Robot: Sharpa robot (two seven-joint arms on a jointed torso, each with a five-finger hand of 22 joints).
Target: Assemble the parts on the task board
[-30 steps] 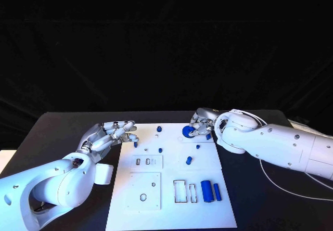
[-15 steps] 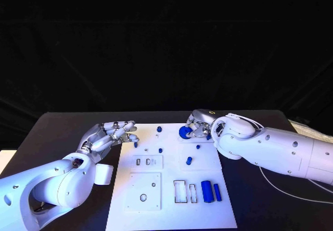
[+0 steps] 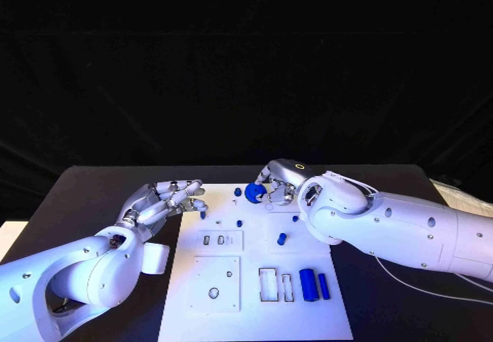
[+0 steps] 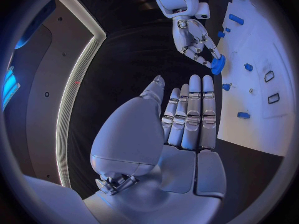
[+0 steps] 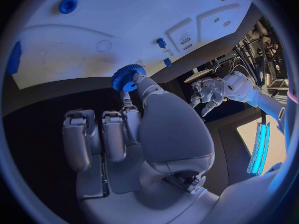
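My right hand (image 3: 276, 179) pinches a blue gear (image 3: 255, 192) between thumb and a finger, just above the far end of the white task board (image 3: 257, 313). In the right wrist view the toothed gear (image 5: 127, 77) sits at my fingertips over the board's edge (image 5: 74, 59). The left wrist view shows my right hand (image 4: 192, 37) with the gear (image 4: 218, 63). At the board's left edge near its far end, my left hand (image 3: 167, 200) hovers with straight fingers and holds nothing. Its palm and fingers (image 4: 187, 114) lie flat and together.
Small blue pegs (image 3: 237, 222) (image 3: 279, 237) (image 3: 239, 191) stand or lie on the board's far half. A thick blue cylinder (image 3: 306, 283) and a thinner one (image 3: 323, 285) lie near the front right, beside rectangular slots (image 3: 266, 283). Black table (image 3: 92, 192) surrounds the board.
My right hand has carried the blue gear leftward from the board's far right area toward its far middle. The left hand has stayed where it was.
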